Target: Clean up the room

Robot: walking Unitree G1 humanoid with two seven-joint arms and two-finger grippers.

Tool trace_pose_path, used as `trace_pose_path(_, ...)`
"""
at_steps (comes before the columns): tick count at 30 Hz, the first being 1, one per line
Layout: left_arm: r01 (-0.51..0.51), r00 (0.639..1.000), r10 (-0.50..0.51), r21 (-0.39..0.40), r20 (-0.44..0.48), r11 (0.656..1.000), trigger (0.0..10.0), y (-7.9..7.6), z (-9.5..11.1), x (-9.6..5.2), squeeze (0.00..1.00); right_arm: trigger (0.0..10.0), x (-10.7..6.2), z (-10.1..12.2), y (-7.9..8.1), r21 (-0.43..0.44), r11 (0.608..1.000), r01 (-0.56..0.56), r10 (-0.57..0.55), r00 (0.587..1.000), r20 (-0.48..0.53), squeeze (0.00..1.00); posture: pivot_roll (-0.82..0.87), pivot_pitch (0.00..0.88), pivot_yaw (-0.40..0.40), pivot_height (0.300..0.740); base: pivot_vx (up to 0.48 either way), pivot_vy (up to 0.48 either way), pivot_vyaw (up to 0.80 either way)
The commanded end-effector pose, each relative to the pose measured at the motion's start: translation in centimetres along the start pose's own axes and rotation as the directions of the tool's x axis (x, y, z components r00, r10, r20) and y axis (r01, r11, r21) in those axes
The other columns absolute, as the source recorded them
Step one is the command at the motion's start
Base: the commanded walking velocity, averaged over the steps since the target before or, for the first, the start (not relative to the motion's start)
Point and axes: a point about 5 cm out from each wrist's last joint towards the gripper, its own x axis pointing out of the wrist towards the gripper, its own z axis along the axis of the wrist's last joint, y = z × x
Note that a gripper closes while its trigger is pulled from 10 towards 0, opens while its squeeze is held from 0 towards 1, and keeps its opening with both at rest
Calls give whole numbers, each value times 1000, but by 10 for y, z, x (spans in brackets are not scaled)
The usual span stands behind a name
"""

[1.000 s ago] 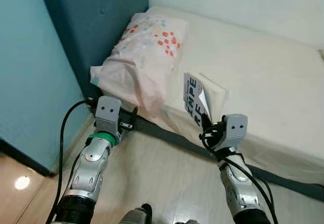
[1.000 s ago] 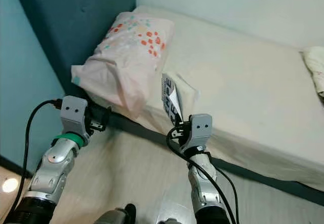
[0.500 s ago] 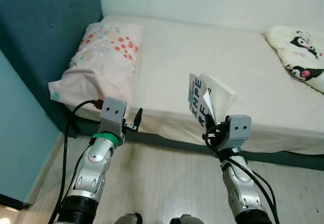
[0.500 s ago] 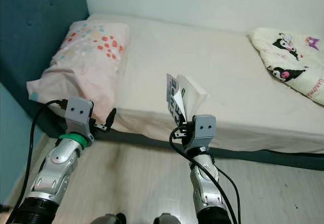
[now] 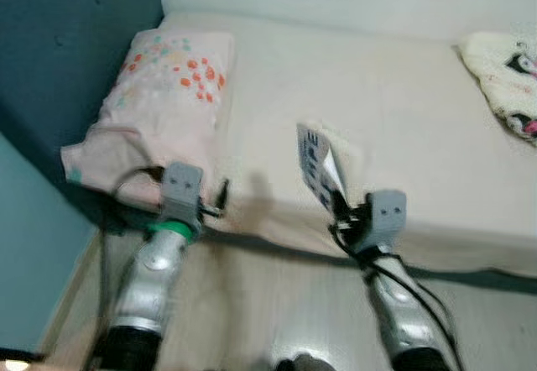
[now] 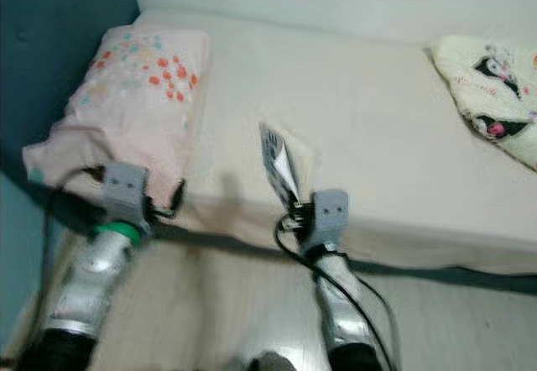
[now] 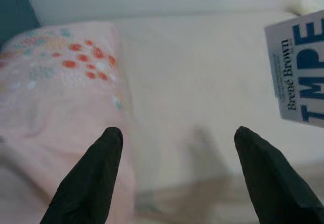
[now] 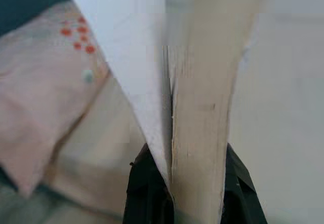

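My right gripper (image 5: 340, 211) is shut on a white book (image 5: 317, 165) with large blue letters, held upright over the near edge of the bed (image 5: 403, 128). In the right wrist view the book's pages (image 8: 197, 112) stand clamped between the two black fingers (image 8: 147, 188). My left gripper (image 5: 220, 199) is open and holds nothing, just in front of the pink pillow (image 5: 164, 94). The left wrist view looks past its spread fingers (image 7: 93, 176) at the pillow (image 7: 45, 82), the mattress and the book's cover (image 7: 301, 79).
A dark blue headboard (image 5: 75, 44) and teal wall stand on the left. A cream blanket with cartoon prints (image 5: 503, 73) lies at the bed's far right. Pale wood floor (image 5: 268, 304) runs along the bed's dark base.
The whole picture has shifted a little and blurred, so the camera moved. The book stays in my right gripper, still held upright. The left gripper stays open.
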Motion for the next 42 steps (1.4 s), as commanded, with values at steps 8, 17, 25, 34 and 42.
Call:
trace_pose_path(8, -34, 998, 34, 2, -48, 999, 10000, 10, -12, -6, 0, 10000, 2, 3, 10, 18, 999, -29, 28, 999, 33, 0, 17, 89, 11, 740, 480, 0, 0)
trace_pose_path(17, 8, 998, -8, -8, -63, 1000, 10000, 4, -17, -10, 0, 10000, 1, 0, 9, 6, 1000, -21, 21, 1000, 21, 0, 21, 93, 9, 740, 203, 0, 0)
trace_pose_path(25, 11, 997, -11, 1, -74, 1000, 10000, 2, -20, -10, 0, 10000, 1, -3, 6, -39, 999, -11, 11, 1000, 3, 0, 18, 94, 10, 740, 0, 0, 0)
trace_pose_path(34, 3, 995, -2, 14, -95, 1000, 10000, 4, -26, -13, 0, 10000, -2, -6, 4, -47, 999, 19, -19, 1000, 1, 0, 19, 98, 14, 715, 0, 0, 0)
trace_pose_path(42, 10, 996, 2, 141, -85, 990, 10000, 7, -30, -18, 0, 10000, 3, -1, 5, -38, 999, 18, -17, 1000, 25, 0, 17, 106, 22, 685, 0, 0, 0)
